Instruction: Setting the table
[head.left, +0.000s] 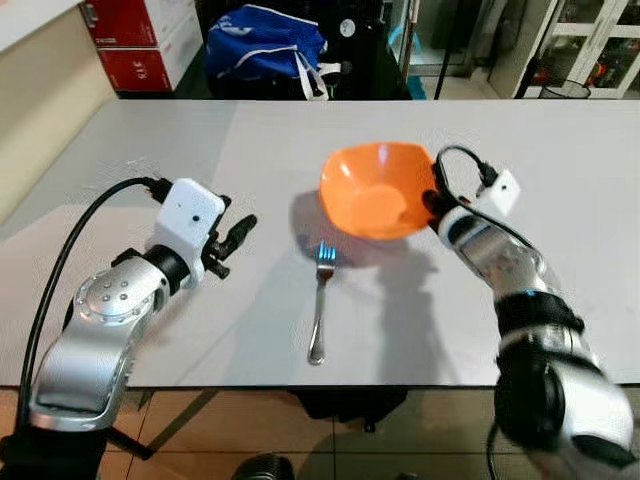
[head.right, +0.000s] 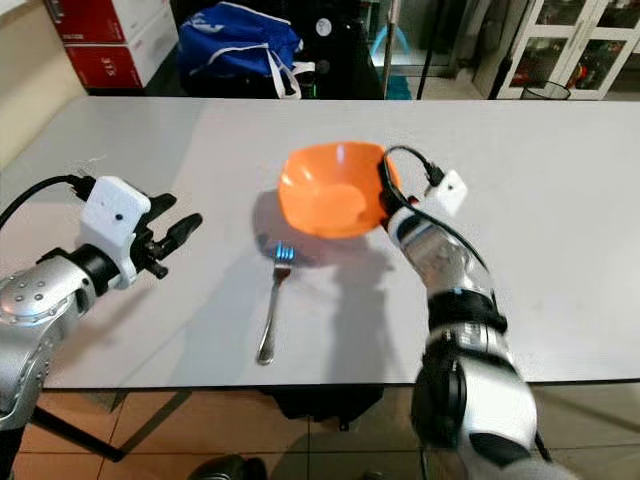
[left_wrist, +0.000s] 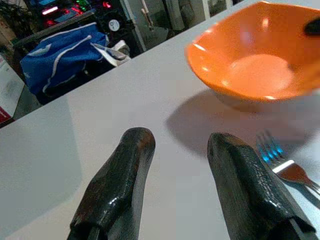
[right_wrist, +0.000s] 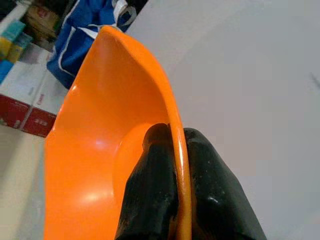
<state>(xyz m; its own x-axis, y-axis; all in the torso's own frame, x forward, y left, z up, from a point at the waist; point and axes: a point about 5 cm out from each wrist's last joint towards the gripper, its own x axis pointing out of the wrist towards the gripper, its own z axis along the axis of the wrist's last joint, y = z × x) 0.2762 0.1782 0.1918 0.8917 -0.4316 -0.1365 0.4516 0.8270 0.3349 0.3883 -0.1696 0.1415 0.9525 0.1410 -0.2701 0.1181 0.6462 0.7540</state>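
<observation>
An orange bowl is held just above the middle of the grey table, casting a shadow beneath it. My right gripper is shut on the bowl's right rim, one finger inside and the other outside the wall. A metal fork lies on the table just in front of the bowl, tines toward it. My left gripper hovers open to the left of the fork, with nothing between its fingers.
A blue bag sits beyond the table's far edge, with red and white boxes at the far left. A glass-fronted cabinet stands at the back right. Tiled floor shows below the near table edge.
</observation>
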